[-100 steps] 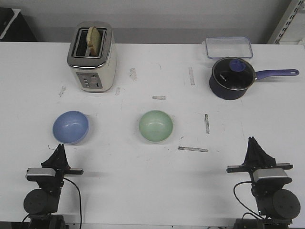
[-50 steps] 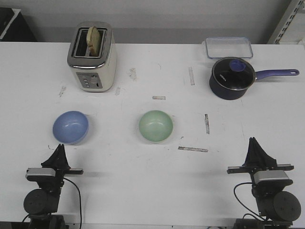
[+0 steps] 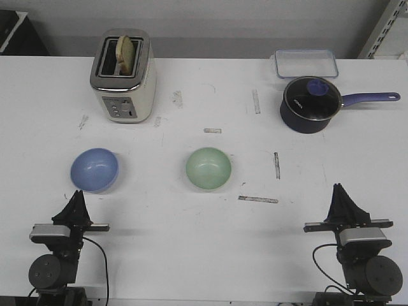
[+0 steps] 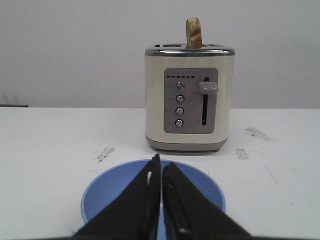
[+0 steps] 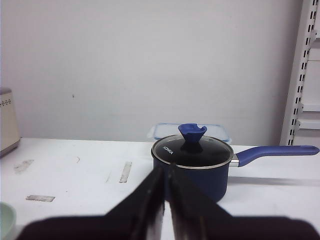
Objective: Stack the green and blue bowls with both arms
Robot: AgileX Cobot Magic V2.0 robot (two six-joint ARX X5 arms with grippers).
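The blue bowl [image 3: 94, 169] sits at the left of the table and the green bowl [image 3: 208, 167] near the middle, both upright and apart. My left gripper [image 3: 78, 195] is shut and empty at the near edge, just short of the blue bowl; in the left wrist view [image 4: 160, 162] its tips point over the blue bowl [image 4: 107, 187]. My right gripper [image 3: 338, 189] is shut and empty at the near right, far from both bowls. In the right wrist view [image 5: 166, 170] only a sliver of the green bowl [image 5: 6, 220] shows.
A cream toaster [image 3: 123, 78] with bread stands at the back left, beyond the blue bowl. A navy saucepan [image 3: 310, 105] with glass lid and long handle sits at the back right, with a clear lidded box [image 3: 306, 62] behind it. Tape marks dot the table.
The left gripper has risen slightly. The bowls and the right arm have not moved.
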